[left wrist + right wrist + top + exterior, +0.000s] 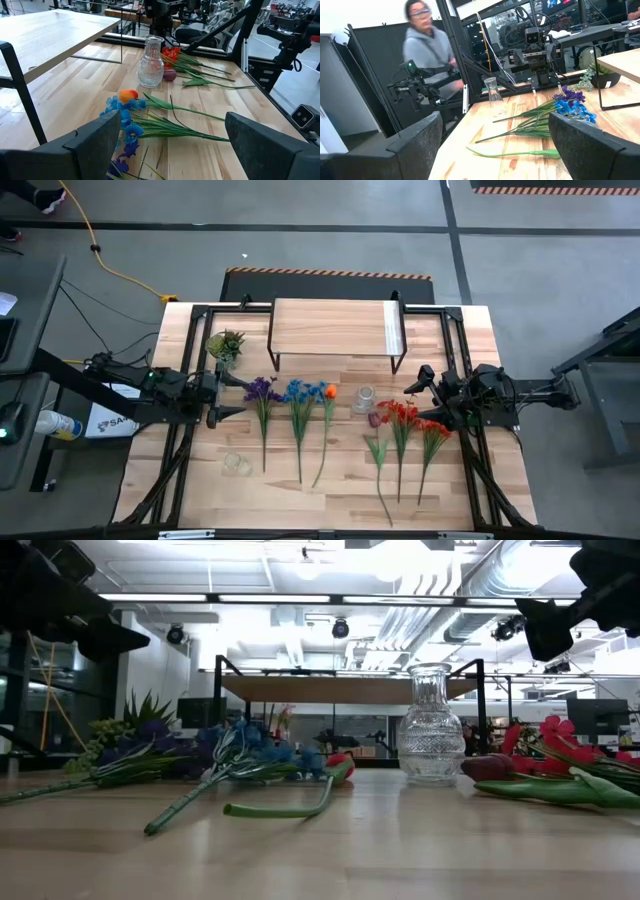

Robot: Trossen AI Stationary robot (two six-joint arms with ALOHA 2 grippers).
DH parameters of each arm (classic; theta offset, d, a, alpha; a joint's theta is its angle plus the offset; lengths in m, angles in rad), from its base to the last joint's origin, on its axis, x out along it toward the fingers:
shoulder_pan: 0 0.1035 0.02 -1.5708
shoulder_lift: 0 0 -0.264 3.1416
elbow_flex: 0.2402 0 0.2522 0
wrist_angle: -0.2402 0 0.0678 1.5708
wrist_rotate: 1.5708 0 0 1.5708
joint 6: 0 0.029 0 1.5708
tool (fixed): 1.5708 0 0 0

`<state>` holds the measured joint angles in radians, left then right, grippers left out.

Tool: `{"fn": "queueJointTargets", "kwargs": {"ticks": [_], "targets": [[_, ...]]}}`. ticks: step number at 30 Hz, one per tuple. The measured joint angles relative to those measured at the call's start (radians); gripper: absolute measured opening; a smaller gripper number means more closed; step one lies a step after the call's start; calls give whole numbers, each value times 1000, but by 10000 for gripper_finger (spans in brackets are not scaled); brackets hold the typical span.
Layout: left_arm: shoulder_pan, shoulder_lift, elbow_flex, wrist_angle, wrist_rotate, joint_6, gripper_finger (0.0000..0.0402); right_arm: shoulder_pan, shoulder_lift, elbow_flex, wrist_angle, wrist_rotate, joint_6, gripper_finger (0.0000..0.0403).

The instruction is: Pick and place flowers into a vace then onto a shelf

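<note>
left gripper (pixel 238 397) – fingers released | right gripper (pixel 408 404) – fingers released | flowers (pixel 300 405) flat on table

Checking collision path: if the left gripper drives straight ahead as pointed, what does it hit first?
Probably the clear ribbed glass vase; the purple and blue flower heads lying just ahead of the open left gripper are below its path. Depth is uncertain.
</note>
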<state>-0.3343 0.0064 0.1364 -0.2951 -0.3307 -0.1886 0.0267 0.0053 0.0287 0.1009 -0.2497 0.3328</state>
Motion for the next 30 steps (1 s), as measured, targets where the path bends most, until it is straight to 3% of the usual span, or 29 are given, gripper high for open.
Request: {"fn": "queueJointTargets", "kwargs": {"ticks": [22, 27, 30], "targets": [[0, 0, 0, 1, -1, 0, 390, 0, 0, 0, 0, 0, 0, 351], [0, 0, 0, 51, -71, -2, 390, 0, 0, 0, 0, 0, 0, 351], [0, 0, 0, 115, -61, -16, 390, 0, 0, 0, 0, 0, 0, 351]]}}
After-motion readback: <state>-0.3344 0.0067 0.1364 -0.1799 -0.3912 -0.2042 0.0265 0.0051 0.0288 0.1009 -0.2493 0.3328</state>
